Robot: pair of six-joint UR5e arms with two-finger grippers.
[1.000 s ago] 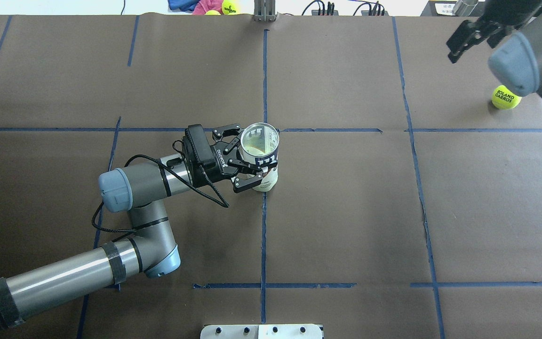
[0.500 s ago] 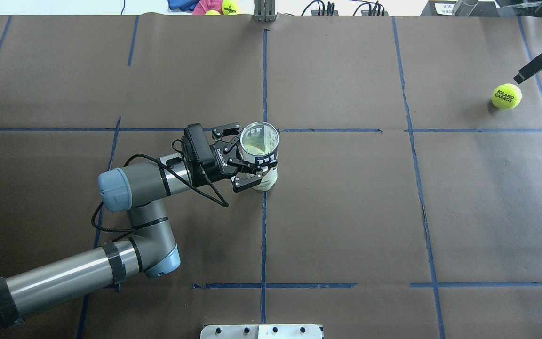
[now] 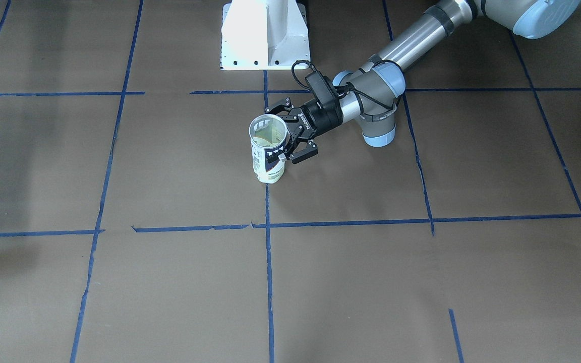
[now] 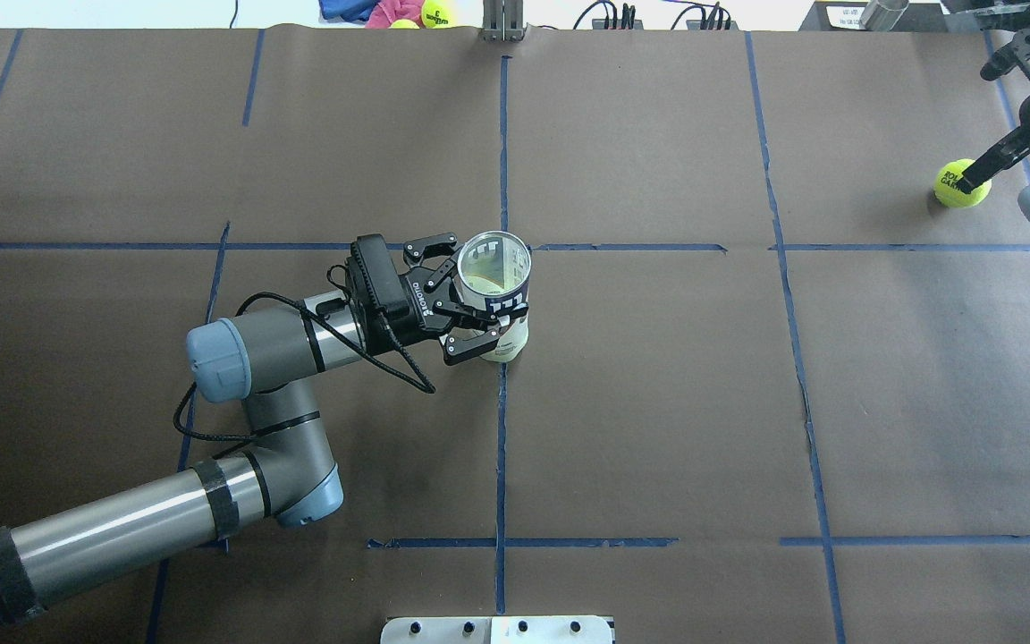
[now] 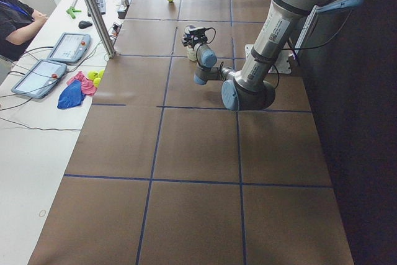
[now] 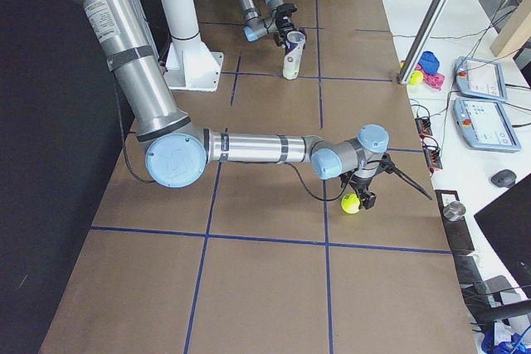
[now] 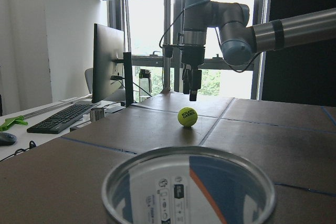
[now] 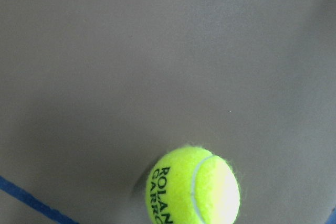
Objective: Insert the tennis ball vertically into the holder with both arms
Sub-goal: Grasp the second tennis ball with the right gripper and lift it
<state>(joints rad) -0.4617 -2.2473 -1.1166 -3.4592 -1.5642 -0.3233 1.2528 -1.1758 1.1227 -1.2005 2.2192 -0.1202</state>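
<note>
1. Clear plastic cylindrical holder (image 4: 495, 268), navy and white label: stands upright midway along the brown paper-covered bench (image 4: 658, 402), mouth up. We judge it light, thin-walled, apt to tip or dent. Black two-finger left gripper (image 4: 479, 300) clasps its wall near the rim.
2. Yellow-green felt tennis ball (image 4: 953, 190), black lettering: lies on the bench far to our right, well apart from the holder. We judge it light, springy, prone to roll; best pinched across its widest girth. Black two-finger right gripper (image 7: 189, 92) hovers just above, spread wide, not touching.
</note>
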